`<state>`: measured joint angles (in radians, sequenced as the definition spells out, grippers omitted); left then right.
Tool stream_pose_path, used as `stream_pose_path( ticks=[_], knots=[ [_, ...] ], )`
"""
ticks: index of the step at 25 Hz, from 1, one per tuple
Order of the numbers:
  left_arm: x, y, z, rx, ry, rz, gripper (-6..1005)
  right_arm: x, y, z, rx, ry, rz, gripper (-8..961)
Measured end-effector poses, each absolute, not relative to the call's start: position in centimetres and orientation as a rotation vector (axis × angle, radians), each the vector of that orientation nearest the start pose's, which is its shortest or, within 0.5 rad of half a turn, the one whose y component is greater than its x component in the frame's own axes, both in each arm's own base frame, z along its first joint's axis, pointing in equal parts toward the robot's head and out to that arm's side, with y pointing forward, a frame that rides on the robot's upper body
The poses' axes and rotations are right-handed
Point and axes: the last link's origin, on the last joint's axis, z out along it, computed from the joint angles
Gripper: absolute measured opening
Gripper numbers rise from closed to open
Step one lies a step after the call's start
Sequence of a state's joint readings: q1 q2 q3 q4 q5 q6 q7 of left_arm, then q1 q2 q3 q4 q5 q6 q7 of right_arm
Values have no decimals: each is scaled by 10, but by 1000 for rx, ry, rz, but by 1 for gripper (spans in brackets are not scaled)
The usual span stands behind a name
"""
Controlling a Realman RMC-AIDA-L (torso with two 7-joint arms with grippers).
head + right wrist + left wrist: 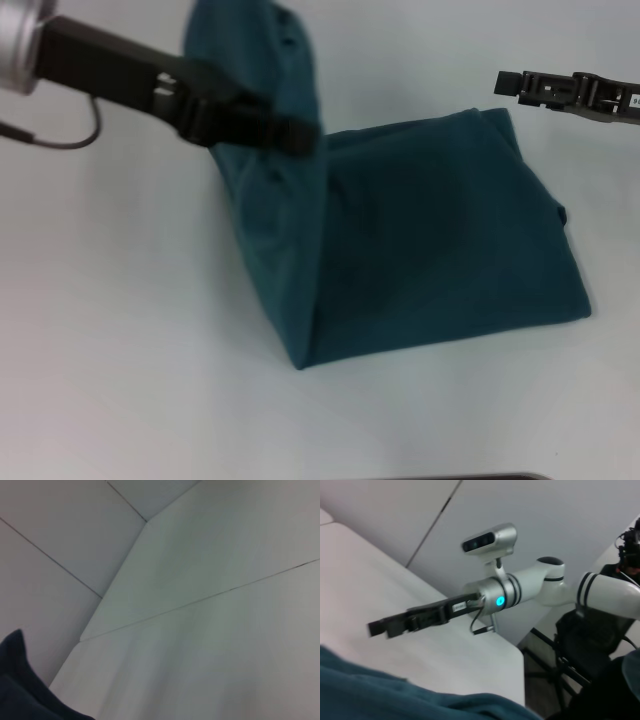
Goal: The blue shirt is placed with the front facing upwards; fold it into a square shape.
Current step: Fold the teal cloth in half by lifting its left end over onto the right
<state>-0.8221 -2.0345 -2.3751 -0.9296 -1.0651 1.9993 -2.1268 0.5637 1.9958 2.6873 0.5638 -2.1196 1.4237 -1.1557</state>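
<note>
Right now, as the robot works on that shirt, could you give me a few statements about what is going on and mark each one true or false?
1. The left tool holds part of the blue shirt lifted off the table. True.
2. The right tool is also gripping the shirt. False: it hangs free above the table, past the shirt's far right corner, touching nothing.
3. The shirt's white chest lettering faces up. False: only plain teal cloth shows.
4. The rest of the shirt lies flat on the white table. True.
5. The shirt is already a neat square. False: one side is raised in mid fold.
</note>
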Motion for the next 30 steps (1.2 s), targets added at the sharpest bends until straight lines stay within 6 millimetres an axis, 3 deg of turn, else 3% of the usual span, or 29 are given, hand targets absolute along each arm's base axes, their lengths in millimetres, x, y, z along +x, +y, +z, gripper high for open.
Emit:
stream_pose_path(
  ticks=[10, 20, 30],
  knots=[
    [-92, 350, 13, -3283, -861, -553, 55, 306, 355, 39, -2234, 1513, 779, 763],
    [-85, 352, -48, -3222, -1014, -591, 75, 306, 355, 39, -2241, 1498, 775, 763],
    [-78, 342, -59, -3254, -973, -783, 95, 306, 355, 38, -2236, 1500, 773, 762]
  ],
)
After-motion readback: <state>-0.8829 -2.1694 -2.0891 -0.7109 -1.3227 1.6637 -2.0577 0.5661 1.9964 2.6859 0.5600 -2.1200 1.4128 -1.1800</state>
